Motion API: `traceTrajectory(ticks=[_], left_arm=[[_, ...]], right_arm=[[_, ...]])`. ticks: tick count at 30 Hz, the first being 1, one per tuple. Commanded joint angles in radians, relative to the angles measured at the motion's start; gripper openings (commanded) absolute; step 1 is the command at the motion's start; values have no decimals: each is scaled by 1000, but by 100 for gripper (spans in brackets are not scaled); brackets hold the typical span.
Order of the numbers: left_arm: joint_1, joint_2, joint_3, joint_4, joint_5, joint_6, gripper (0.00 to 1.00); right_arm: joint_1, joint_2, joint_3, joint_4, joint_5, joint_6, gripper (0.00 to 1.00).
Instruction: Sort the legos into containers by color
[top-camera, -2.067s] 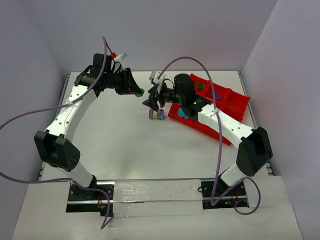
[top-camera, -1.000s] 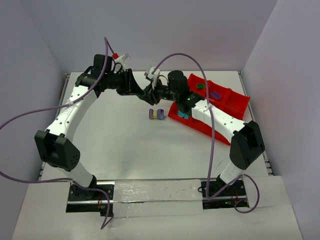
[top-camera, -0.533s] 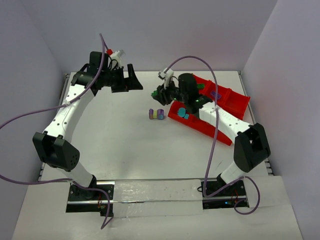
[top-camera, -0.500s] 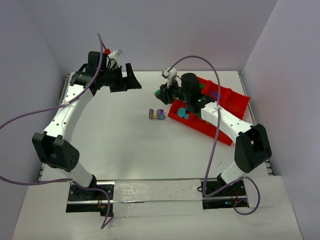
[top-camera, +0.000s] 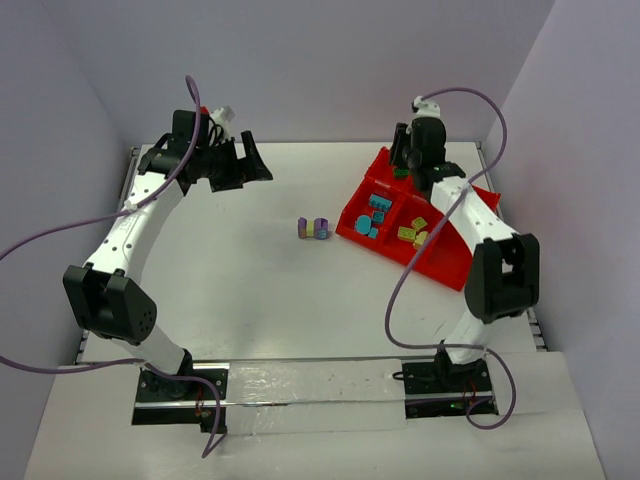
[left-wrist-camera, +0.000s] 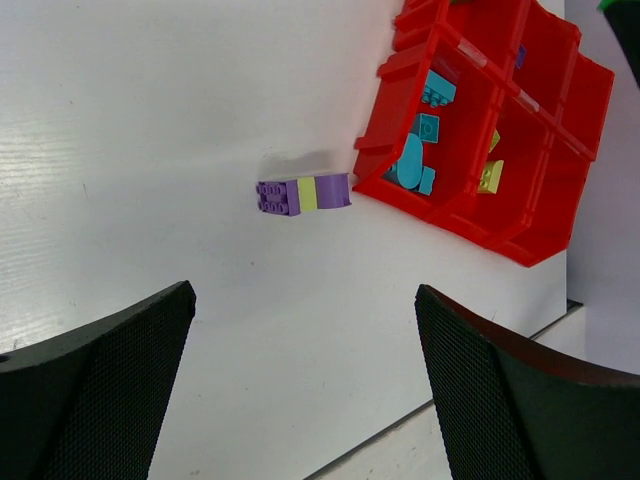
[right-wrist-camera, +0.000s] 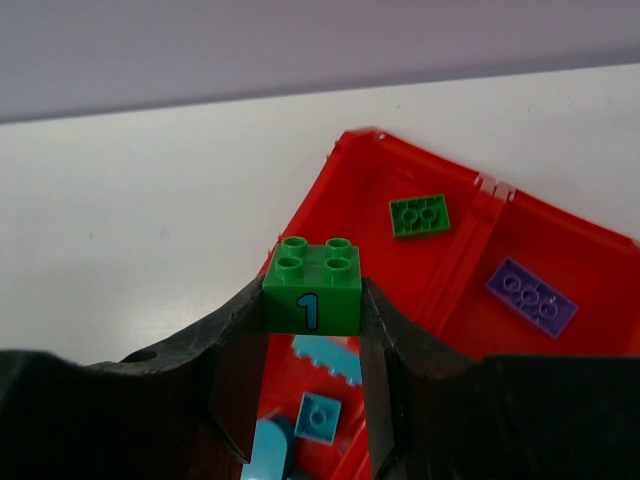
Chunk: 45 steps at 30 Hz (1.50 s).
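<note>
My right gripper (right-wrist-camera: 312, 300) is shut on a green lego (right-wrist-camera: 312, 285) marked "1", held above the far end of the red tray (right-wrist-camera: 340, 200). Below it lie a flat green brick (right-wrist-camera: 419, 215), a purple plate (right-wrist-camera: 531, 296) and teal bricks (right-wrist-camera: 320, 415) in separate containers. In the top view the right gripper (top-camera: 403, 160) hangs over the tray's (top-camera: 350, 226) back corner. A purple and yellow-green clump (top-camera: 314, 229) sits on the table left of the tray. My left gripper (top-camera: 255, 160) is open and empty at the far left, well above the clump (left-wrist-camera: 303, 194).
Teal bricks (top-camera: 375, 215) and yellow-green bricks (top-camera: 412, 232) fill the tray's near compartments. The tray (left-wrist-camera: 372, 160) lies at an angle at the right. The right forearm crosses over its right side. The back wall is close behind both grippers.
The left gripper opened and drew back to the left. The right gripper, shut on the green brick, swung from the table's middle to the tray's far end.
</note>
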Motion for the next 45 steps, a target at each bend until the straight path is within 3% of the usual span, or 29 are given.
traceTrajectory(ticks=[1,5,9,11,13,15,20,28,31,34,40,45], left_arm=[[-1,-4,10,30,-7,-21,97],[-1,-1,7,28,-5,-25,96],[-2,3,4,17,-9,-25,95],[-2,0,1,12,-17,-24,95],[-2,-3,-2,11,-23,-22,95],[-4,-7,-5,7,-29,-20,95],[-4,-14,-12,5,-35,-20,95],[-9,-39,-30,14,-46,-23,95],[-9,-52,-49,24,-72,-25,95],[-9,-51,-55,22,-82,-28,95],[-9,-65,-63,13,-95,-22,95],[-9,-75,-81,13,-90,-23,95]], right_arm=[[-9,126,162,-109,128,52,3],[-13,232,247,-124,158,70,8],[-20,289,302,-130,162,88,25],[-21,327,324,-133,155,87,46],[-21,344,340,-138,154,85,51],[-21,369,378,-158,151,81,63],[-21,378,425,-196,141,71,72],[-12,246,323,-173,86,44,71],[39,157,189,-87,-63,-1,70],[128,49,62,-26,-188,-99,71],[312,-18,-123,-11,-320,-408,70],[344,-35,-209,42,-414,-601,71]])
